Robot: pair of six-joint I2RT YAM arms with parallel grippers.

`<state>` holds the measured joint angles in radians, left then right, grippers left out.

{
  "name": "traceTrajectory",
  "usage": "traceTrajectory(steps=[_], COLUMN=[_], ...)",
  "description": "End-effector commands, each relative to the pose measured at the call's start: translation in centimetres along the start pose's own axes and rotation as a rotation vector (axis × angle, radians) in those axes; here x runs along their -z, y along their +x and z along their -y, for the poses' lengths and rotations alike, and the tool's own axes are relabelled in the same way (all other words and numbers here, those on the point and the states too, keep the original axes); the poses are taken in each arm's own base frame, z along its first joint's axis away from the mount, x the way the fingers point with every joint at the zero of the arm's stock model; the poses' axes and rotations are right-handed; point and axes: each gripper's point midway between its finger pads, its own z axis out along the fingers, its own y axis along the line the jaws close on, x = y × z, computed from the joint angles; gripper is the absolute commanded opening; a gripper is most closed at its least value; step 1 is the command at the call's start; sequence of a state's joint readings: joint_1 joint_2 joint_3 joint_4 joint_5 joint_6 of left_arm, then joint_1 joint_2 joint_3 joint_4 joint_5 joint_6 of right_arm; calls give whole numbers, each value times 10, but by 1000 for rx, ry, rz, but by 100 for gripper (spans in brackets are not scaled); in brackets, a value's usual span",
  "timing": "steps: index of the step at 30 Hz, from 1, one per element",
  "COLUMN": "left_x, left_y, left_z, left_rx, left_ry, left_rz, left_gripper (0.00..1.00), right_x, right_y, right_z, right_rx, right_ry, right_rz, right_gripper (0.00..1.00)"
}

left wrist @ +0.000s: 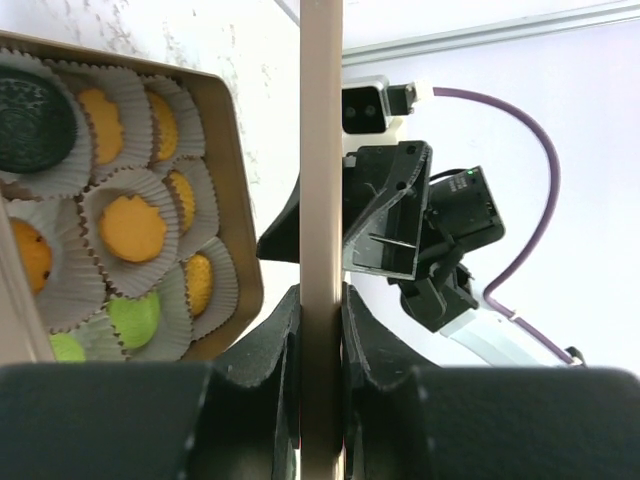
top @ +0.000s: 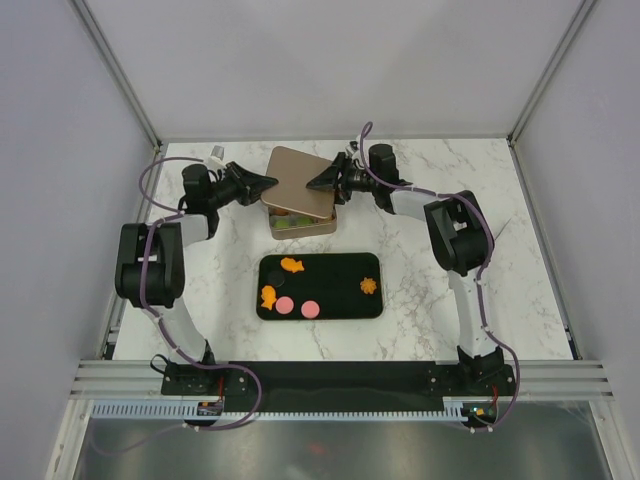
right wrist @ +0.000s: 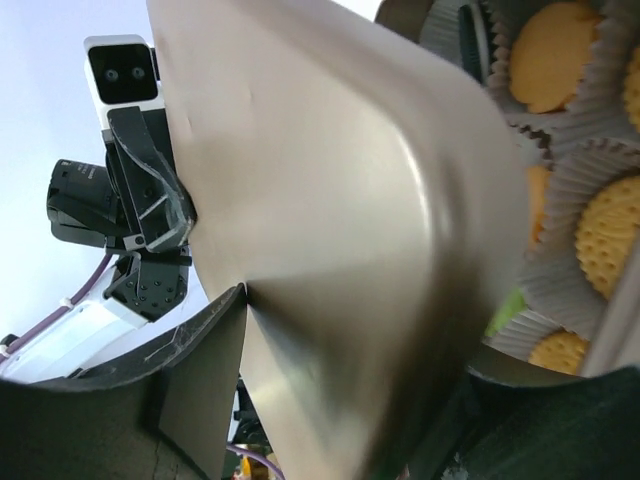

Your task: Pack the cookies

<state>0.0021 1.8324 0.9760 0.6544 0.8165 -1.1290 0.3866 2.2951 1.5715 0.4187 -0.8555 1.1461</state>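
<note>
Cookies point(top: 291, 265) lie in two places. Six are loose on a black tray point(top: 335, 270) in the middle of the marble desk point(top: 440, 290): an orange fish, another orange piece, a dark round one and two pink discs at the tray's left end, and an orange flower shape toward its right. The rest sit in pleated paper cups point(left wrist: 92, 200) inside a gold tin point(top: 303, 232) beyond the tray.

A matching lid point(top: 298, 172) hangs tilted over the tin, between the two arms. The left gripper point(top: 268, 183) has its jaws closed tight on the lid's left edge, which the left wrist view shows edge-on as a thin upright strip. The right gripper point(top: 316, 184) meets the lid from the opposite side. Its jaws stand well apart with the lid's corner between them, and whether they press on it cannot be told.

Both grippers are at the tin, so the loose cookies lie on the near side of them, toward the arm bases. The tray's long axis runs left to right. The cluster of five is nearer the left arm and the flower nearer the right. Packing probably cannot finish until these six are moved and the lid is dealt with.

No brand, label or writing is legible on the tin, lid or tray.
</note>
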Motion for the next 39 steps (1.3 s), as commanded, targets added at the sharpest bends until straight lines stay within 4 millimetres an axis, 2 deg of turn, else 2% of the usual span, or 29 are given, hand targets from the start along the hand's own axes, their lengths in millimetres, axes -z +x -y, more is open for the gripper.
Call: traceTrajectory(steps=[1,9,14,20,23,24,26,28,29,31,35,36,38,39], left_x=[0,1,0,-1,-1,-1,0,1,1,1,3,4,5,5], left_y=[-2,-3,-1,5,9,9,12,11,15,15,16,17,15,16], left_z=[30,35,29,11,-3,-4,-16,-18,-27,-28,-38,-41,-43,-45], left_rx=[-13,-17,-14,23,45,27,51,1,19,-26,-29,-32,-42,-47], left_ry=[124,147,126,79,31,20,-41,-78,-132,-166,-231,-250,-279,-291], left_rz=[-1,5,-2,-17,-19,-20,-28,-32,-38,-44,-35,-39,-27,-32], left_gripper=[2,2,2,2,2,2,4,11,14,25,43,50,55,59], right_x=[15,22,28,30,30,31,30,30,30,30,32,35,37,39], right_y=[-11,-14,-15,-16,-17,-17,-19,-19,-19,-20,-19,-20,-21,-21], right_z=[-12,-17,-20,-33,-33,-32,-27,-24,-24,-29,-42,-49,-53,-63], right_rx=[72,74,61,45,44,44,42,33,30,39,27,18,4,6], right_ry=[9,-1,-30,-100,-105,-101,-93,-94,-100,-133,-207,-244,-278,-318], right_rz=[52,62,78,79,80,80,79,72,70,75,70,73,70,69], right_gripper=[64,64,56,45,32,21,14,8,6,1,0,0,0,0])
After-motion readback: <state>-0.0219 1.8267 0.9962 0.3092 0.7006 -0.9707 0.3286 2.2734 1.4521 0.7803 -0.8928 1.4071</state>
